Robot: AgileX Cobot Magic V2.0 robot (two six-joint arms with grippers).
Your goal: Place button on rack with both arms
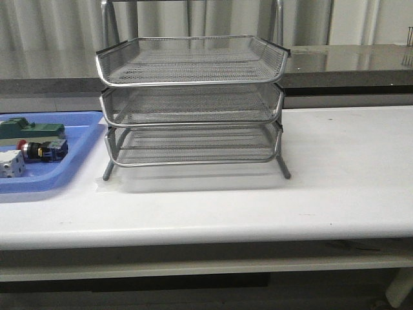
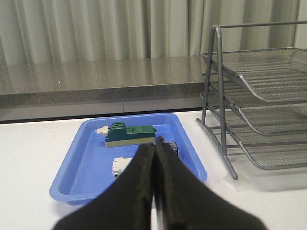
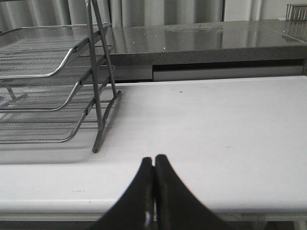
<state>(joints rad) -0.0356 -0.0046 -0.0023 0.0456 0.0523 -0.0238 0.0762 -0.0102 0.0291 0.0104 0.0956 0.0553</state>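
Front view: the button (image 1: 40, 149) is seen lying in the blue tray (image 1: 77, 169), the rack (image 1: 193, 103) bare. Nothing has been done yet; both the left gripper (image 2: 156, 146) and right gripper (image 3: 154, 160) are pressed closed, empty.

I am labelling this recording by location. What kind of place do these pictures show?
Probably a lab or workshop test bench, not a home: a plain white table, a three-tier wire-mesh rack, a blue tray of small electrical parts, and a grey counter before curtains.

rack (image 1: 191, 103) blocks table (image 1: 348, 168) centre | right side open | blue tray (image 1: 77, 169) left
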